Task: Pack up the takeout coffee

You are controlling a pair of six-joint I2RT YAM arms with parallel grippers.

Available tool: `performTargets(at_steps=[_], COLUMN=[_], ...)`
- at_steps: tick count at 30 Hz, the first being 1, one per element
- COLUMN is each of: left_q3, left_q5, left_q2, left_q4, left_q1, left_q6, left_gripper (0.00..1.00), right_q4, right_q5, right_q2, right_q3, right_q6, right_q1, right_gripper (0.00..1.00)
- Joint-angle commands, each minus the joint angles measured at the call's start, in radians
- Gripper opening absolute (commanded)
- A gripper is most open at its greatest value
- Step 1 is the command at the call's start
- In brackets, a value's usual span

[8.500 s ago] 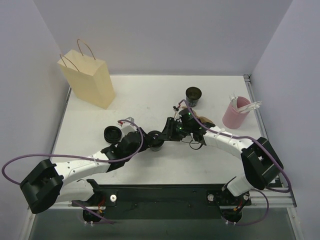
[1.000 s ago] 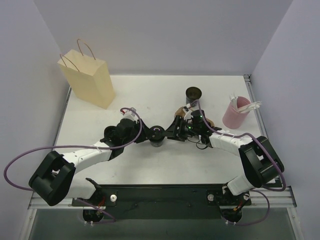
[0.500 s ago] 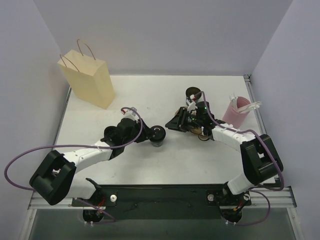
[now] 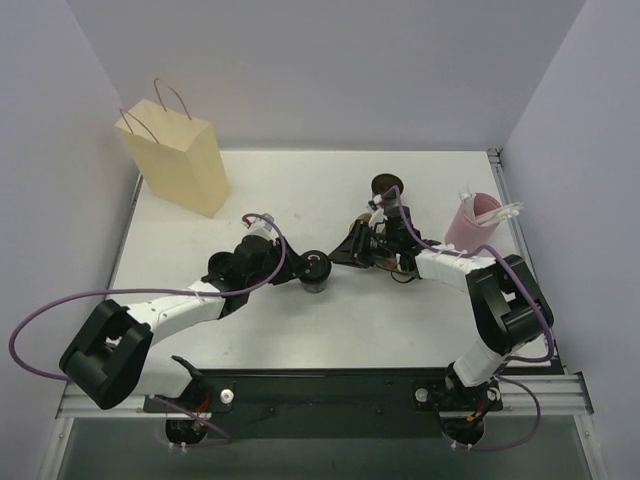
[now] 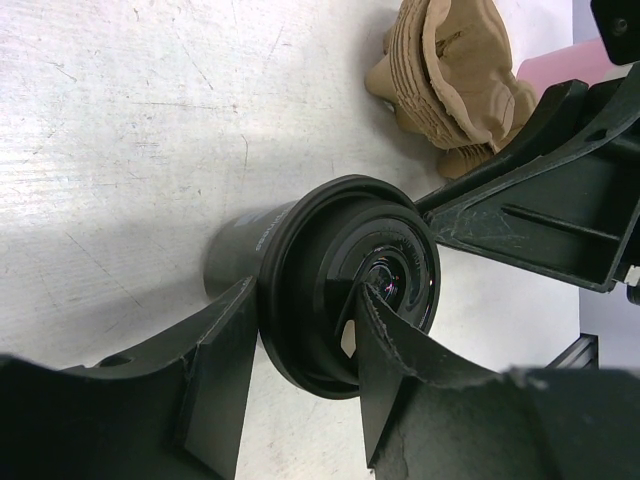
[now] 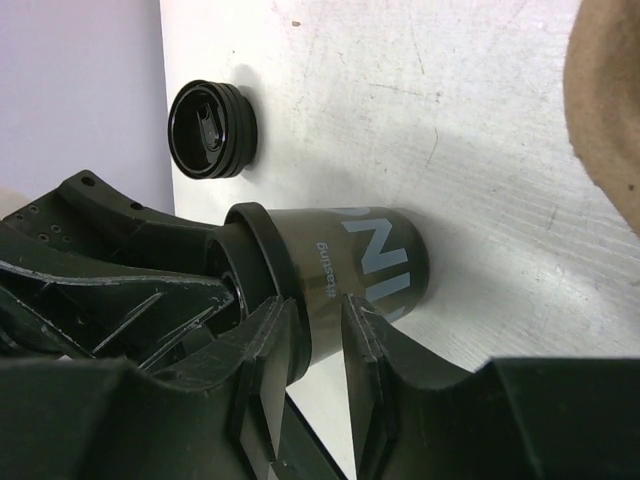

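A dark coffee cup [image 4: 316,272] with a black lid stands mid-table; it also shows in the left wrist view [image 5: 240,255] and the right wrist view [image 6: 365,265]. My left gripper [image 4: 300,268] is shut on the rim of its lid [image 5: 345,285], one finger outside the rim and one across the top. My right gripper [image 4: 345,250] is just right of the cup, its jaws a narrow gap apart and holding nothing [image 6: 318,345]. A second open cup [image 4: 386,187] stands behind. A tan paper bag [image 4: 180,152] stands at the far left.
A loose black lid [image 6: 212,115] lies by my left arm. A stack of brown cardboard sleeves [image 5: 460,80] sits under my right arm. A pink holder [image 4: 470,228] with white stirrers stands at the right.
My right gripper has let go of the cup and drawn back to the right, then eased closer again. My left gripper has stayed on the lid.
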Motion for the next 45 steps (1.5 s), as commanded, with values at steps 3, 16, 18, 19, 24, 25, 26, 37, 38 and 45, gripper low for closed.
performTargets(at_steps=[3, 16, 18, 19, 24, 25, 26, 37, 38, 45], left_q3=[-0.083, -0.094, -0.095, -0.095, -0.098, -0.098, -0.098, -0.101, -0.101, -0.100], left_q5=[-0.063, -0.063, -0.062, -0.062, -0.062, -0.062, -0.062, -0.058, -0.058, -0.054], left_q2=[0.108, 0.114, 0.113, 0.111, 0.105, 0.104, 0.101, 0.102, 0.104, 0.114], left_q4=[-0.354, -0.347, -0.343, -0.340, -0.339, -0.340, -0.342, -0.334, -0.334, -0.322], left_q1=[-0.006, -0.007, -0.007, -0.007, -0.007, -0.007, -0.007, -0.007, -0.007, -0.009], left_q6=[0.085, 0.082, 0.081, 0.079, 0.076, 0.076, 0.076, 0.075, 0.075, 0.075], left_gripper=[0.50, 0.50, 0.50, 0.50, 0.50, 0.50, 0.50, 0.50, 0.50, 0.50], right_q4=[0.126, 0.015, 0.013, 0.013, 0.011, 0.013, 0.014, 0.056, 0.062, 0.178], right_q5=[-0.029, -0.009, -0.009, -0.009, -0.017, -0.019, -0.019, -0.037, -0.035, -0.034], right_q2=[0.046, -0.070, -0.081, -0.084, -0.095, -0.096, -0.098, -0.078, -0.075, -0.013], right_q3=[-0.057, -0.033, -0.034, -0.036, -0.031, -0.031, -0.030, -0.031, -0.033, -0.083], right_q6=[0.029, 0.005, 0.008, 0.010, 0.017, 0.019, 0.022, 0.051, 0.055, 0.089], right_q1=[0.042, -0.004, -0.009, -0.009, -0.010, -0.010, -0.012, -0.015, -0.015, -0.006], right_gripper=[0.25, 0.29, 0.29, 0.28, 0.28, 0.28, 0.28, 0.28, 0.28, 0.27])
